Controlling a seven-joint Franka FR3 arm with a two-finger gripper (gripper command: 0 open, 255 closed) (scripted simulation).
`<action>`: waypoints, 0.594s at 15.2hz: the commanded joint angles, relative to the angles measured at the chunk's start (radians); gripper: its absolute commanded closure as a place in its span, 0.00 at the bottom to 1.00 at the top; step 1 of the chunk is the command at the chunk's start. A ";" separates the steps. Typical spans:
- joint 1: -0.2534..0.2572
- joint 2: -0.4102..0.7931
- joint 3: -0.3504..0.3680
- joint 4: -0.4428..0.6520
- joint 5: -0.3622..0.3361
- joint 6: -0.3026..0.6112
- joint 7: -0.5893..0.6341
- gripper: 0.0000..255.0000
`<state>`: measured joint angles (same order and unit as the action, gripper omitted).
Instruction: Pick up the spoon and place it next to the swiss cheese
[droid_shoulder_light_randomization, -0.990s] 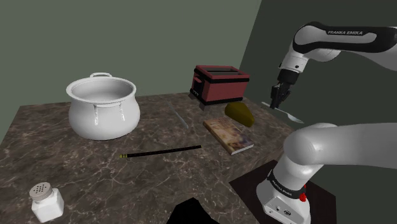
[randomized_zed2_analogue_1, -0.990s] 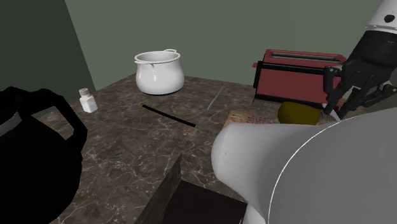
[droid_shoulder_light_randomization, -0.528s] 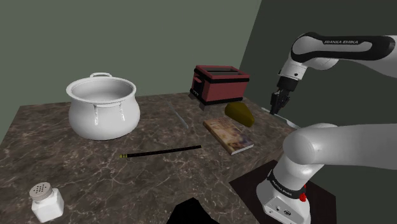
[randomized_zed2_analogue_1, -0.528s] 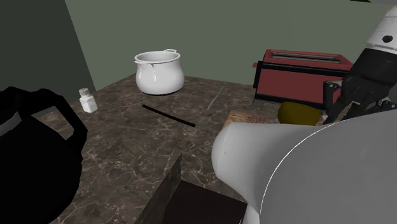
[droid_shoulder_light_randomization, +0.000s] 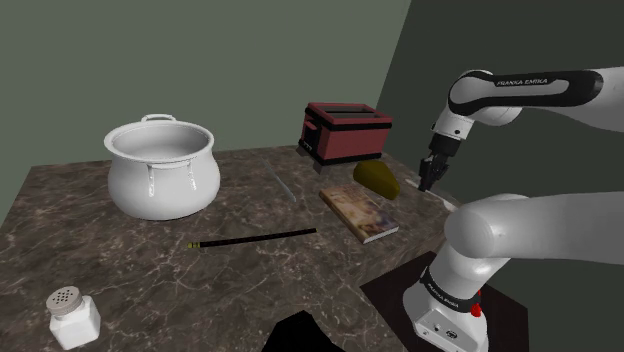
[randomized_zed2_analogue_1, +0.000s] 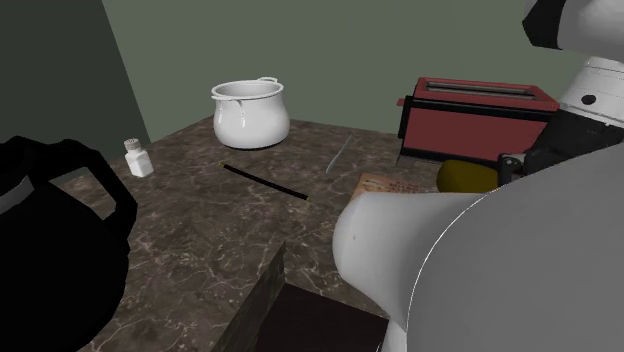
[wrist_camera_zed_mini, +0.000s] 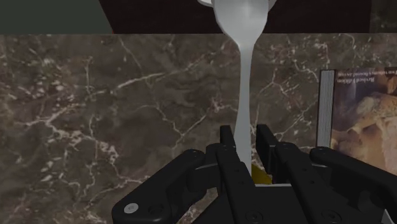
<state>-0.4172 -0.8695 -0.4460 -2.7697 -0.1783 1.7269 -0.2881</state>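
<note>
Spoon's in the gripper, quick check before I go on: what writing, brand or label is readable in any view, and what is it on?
"FRANKA EMIKA": on the upper link of the arm, shoulder view.
Small lettering on the arm's base: too small to read.
Title line at the edge of the book cover, wrist view: blurred, not readable.
Toaster and shaker: no text visible.

Dark marbled countertop (droid_shoulder_light_randomization: 250, 290), dim grey-green walls (droid_shoulder_light_randomization: 200, 60)
</note>
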 joint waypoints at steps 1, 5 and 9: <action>-0.004 0.007 -0.010 -0.024 -0.009 0.031 -0.004 1.00; -0.007 0.031 -0.030 -0.065 -0.024 0.094 -0.012 1.00; -0.009 0.062 -0.051 -0.103 -0.039 0.162 -0.020 1.00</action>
<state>-0.4258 -0.8143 -0.4926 -2.8658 -0.2142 1.8752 -0.3058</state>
